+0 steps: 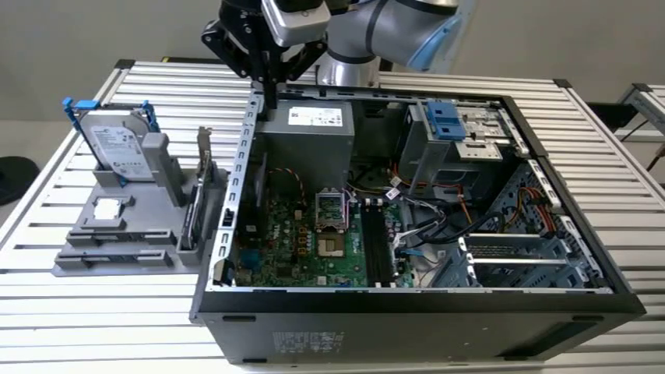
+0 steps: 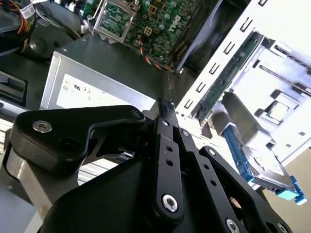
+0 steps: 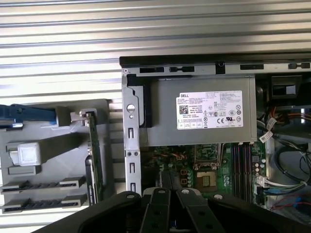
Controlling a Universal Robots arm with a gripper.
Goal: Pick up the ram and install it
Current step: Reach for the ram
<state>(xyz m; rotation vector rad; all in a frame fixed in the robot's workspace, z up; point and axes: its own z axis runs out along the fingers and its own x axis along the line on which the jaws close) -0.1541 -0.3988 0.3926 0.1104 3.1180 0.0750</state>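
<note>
My gripper (image 1: 271,103) hangs shut over the back corner of the open computer case (image 1: 223,234), next to the grey power supply (image 1: 307,128). Both wrist views show its black fingers pressed together with nothing between them, in the second (image 2: 164,105) and in the first (image 3: 167,178). A long thin dark card with a metal bracket stands on edge in the grey parts tray (image 1: 104,261), just outside the case wall and well apart from the gripper. The motherboard's black memory slots (image 1: 373,243) lie inside the case beside the processor socket (image 1: 329,209).
The tray also holds a hard drive in a blue frame (image 1: 117,148). Cables (image 1: 437,226) and drive cages (image 1: 447,128) crowd the case on the exterior view's right. The slatted metal table (image 1: 104,327) extends around everything.
</note>
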